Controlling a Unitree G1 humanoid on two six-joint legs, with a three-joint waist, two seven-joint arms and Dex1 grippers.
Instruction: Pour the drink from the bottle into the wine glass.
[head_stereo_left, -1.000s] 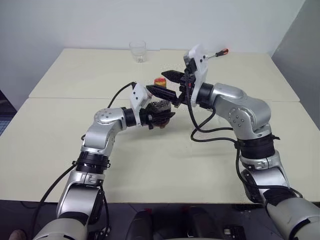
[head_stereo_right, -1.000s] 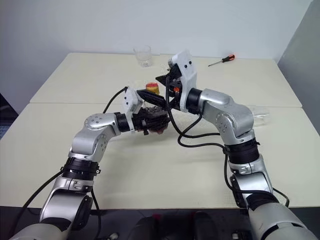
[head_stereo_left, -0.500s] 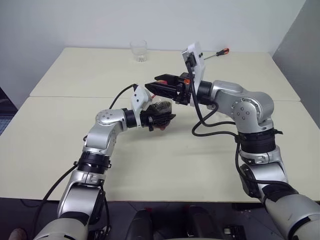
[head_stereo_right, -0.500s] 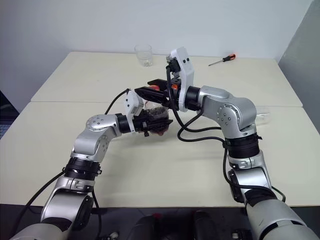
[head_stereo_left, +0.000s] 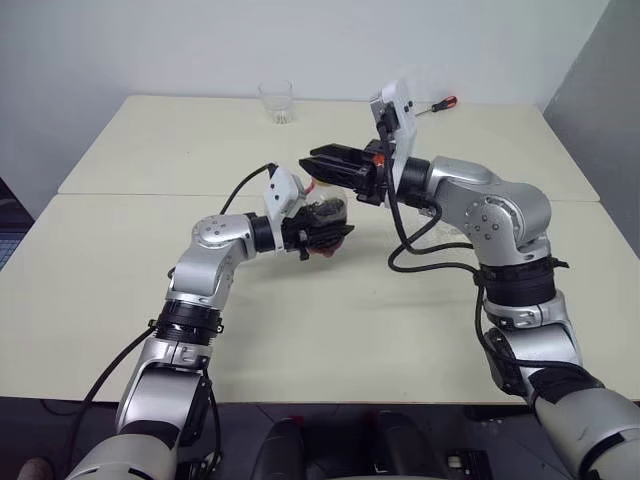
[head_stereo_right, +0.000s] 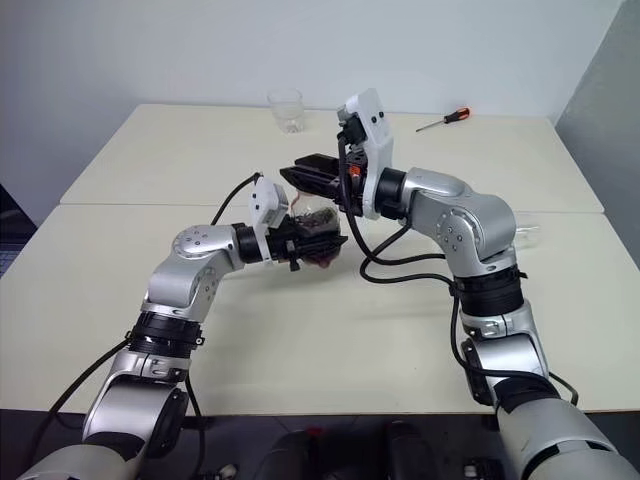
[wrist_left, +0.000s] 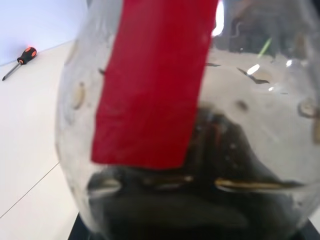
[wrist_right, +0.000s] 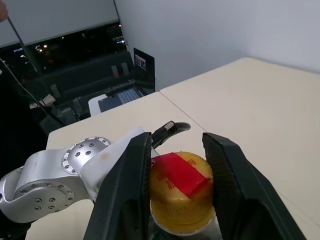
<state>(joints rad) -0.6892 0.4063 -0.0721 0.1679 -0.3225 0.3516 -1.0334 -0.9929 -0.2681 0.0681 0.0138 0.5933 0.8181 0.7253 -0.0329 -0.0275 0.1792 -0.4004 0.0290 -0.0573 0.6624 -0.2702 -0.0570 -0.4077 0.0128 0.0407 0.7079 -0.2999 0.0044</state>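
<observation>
My left gripper (head_stereo_left: 330, 222) is shut on the bottle (head_stereo_left: 322, 212), holding it above the table's middle. Up close, the bottle (wrist_left: 250, 125) shows its red label (wrist_left: 150, 85) and the dark drink (wrist_left: 210, 165) in its lower half. My right gripper (head_stereo_left: 318, 164) reaches in level from the right, over the bottle's top. Its two black fingers (wrist_right: 127, 190) press on either side of the yellow cap (wrist_right: 180, 205). The wine glass is hidden; a bit of clear glass (head_stereo_right: 527, 234) peeks out behind my right elbow.
A short clear tumbler (head_stereo_left: 276, 102) stands at the table's far edge. A screwdriver with a red handle (head_stereo_right: 445, 121) lies at the far right. Two cream tables (head_stereo_left: 120, 270) meet at a seam under my arms. Black cables hang from both wrists.
My right gripper's fingers stood wide around the yellow cap and have closed onto it, while the wrist swung round a little. The left gripper and bottle stayed in place.
</observation>
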